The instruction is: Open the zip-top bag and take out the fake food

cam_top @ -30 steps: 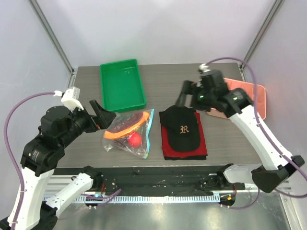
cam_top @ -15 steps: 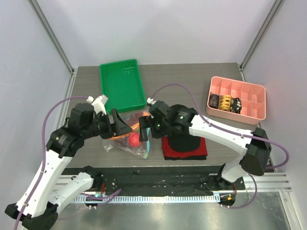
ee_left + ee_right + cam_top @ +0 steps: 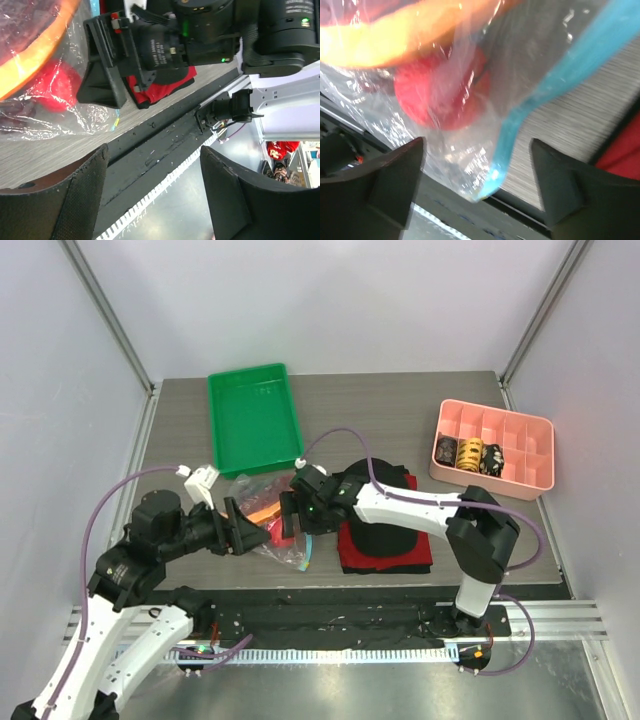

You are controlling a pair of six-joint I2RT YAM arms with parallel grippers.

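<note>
The clear zip-top bag [image 3: 258,492] lies on the table in front of the green tray, with its light blue zip strip [image 3: 310,553] on the right side. Inside show the orange-rimmed melon slice [image 3: 262,511] and the red apple [image 3: 273,530]. My left gripper [image 3: 236,530] is open at the bag's left edge; in its wrist view [image 3: 152,192] the bag [image 3: 35,115] lies beyond the fingers. My right gripper [image 3: 291,516] is open over the bag's right side. In the right wrist view [image 3: 480,187] the zip strip [image 3: 520,125] hangs between the open fingers, with the apple [image 3: 437,97] and melon rim [image 3: 405,40] beyond.
A red cloth [image 3: 385,558] with a black cap on it lies right of the bag, partly under my right arm. A green tray [image 3: 253,418] stands at the back left. A pink divided box [image 3: 520,440] with dark and yellow items stands at the back right.
My right arm swung from the back right down onto the bag's right side. My left arm drew in towards the near edge, its gripper now at the bag's left edge.
</note>
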